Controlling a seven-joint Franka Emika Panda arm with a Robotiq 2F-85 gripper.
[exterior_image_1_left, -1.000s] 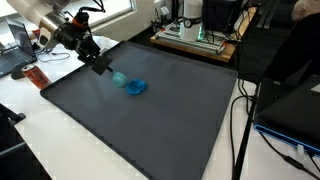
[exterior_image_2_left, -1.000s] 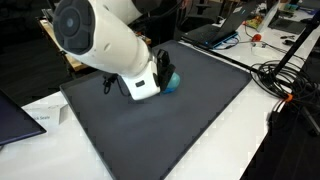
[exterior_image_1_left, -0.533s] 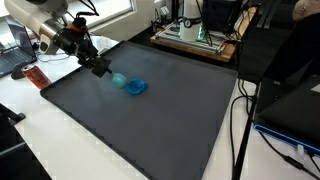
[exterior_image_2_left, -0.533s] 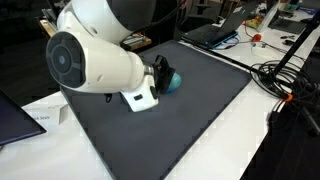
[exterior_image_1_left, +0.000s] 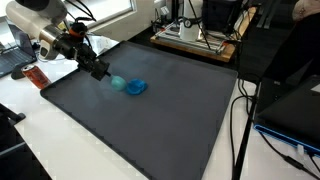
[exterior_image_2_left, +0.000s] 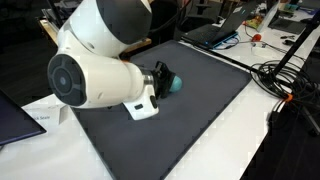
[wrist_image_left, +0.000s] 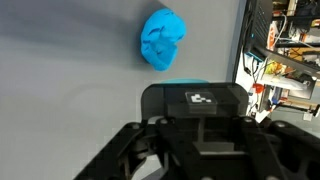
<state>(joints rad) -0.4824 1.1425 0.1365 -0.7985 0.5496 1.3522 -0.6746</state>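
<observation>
Teal, the small rounded object (exterior_image_1_left: 118, 80) sits clamped between the half-open fingers (exterior_image_1_left: 103, 72) on the dark grey tabletop mat (exterior_image_1_left: 150, 120), just beside a crumpled bright blue lump (exterior_image_1_left: 136, 87). Over the last second the arm has moved only slightly without releasing, so the grip looks secure.

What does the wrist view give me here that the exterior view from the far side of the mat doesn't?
Only the wrist view shows the crumpled blue object close up from above, lying alone on the dark mat, apart from the gripper body; the fingertips are not visible there.

Only the exterior view shows the gripper next to a teal ball, too close to tell touching from apart, and the equipment rack behind the mat.

Both show the blue object free on the mat, not gripped.
</observation>
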